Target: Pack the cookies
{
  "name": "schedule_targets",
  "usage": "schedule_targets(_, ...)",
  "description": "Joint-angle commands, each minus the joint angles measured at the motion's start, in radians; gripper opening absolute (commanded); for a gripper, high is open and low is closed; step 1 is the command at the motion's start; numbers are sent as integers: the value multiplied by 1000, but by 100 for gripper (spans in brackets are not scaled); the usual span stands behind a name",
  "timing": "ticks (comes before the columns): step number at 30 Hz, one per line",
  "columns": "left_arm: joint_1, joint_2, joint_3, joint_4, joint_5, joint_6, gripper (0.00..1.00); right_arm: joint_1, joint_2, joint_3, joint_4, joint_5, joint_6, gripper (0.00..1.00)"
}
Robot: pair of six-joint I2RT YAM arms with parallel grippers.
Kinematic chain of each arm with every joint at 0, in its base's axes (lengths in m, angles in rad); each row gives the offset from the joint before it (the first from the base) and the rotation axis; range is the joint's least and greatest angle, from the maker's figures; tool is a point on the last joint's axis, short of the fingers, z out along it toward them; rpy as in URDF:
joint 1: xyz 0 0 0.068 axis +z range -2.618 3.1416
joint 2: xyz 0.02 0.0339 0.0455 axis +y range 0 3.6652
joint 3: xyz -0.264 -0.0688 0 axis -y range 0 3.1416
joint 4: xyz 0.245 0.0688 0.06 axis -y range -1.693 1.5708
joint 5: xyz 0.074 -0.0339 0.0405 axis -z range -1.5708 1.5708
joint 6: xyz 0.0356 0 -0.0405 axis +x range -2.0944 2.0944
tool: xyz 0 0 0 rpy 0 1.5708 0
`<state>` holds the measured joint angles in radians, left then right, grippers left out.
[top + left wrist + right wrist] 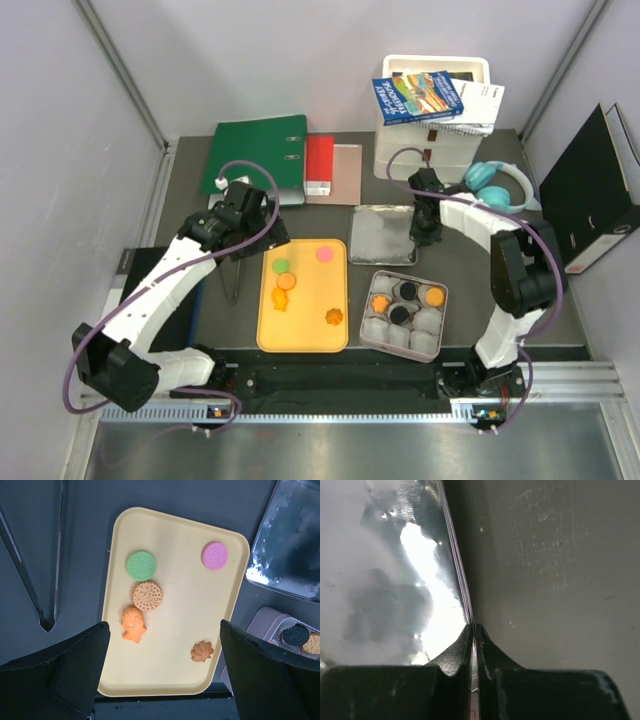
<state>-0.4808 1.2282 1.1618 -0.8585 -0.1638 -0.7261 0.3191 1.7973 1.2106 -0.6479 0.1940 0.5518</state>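
Several cookies lie on the yellow tray (305, 342): a green one (141, 565), a pink one (215, 555), a round orange one (147, 595), an orange fish-shaped one (133, 624) and an orange flower (202, 651). The tin (442, 290) of white paper cups holds two black cookies (408, 291) and orange ones (433, 296). My left gripper (162, 626) is open and empty above the tray's far left corner. My right gripper (474, 627) is shut on the right edge of the silver lid (380, 580), which lies behind the tin (385, 235).
Metal tongs (232, 275) lie left of the tray. A green binder (255, 150), a red box (319, 165) and a white container (432, 110) with books stand at the back. Teal headphones (498, 183) and a black binder (595, 190) are at the right.
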Motion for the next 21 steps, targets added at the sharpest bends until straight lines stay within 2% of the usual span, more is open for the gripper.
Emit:
schedule_targets(1, -4, -4, 26, 49, -5, 17, 96, 14, -154, 17, -21, -21, 28, 0)
schedule_targets(14, -4, 53, 32, 125, 21, -18, 99, 17, -331, 89, -150, 10, -1, 0)
schedule_targets(17, -4, 62, 21, 180, 47, -25, 99, 17, -369, 106, -174, -14, -9, 0)
schedule_targets(21, -4, 59, -27, 329, 157, -52, 99, 23, -424, 125, -197, -57, -21, 0)
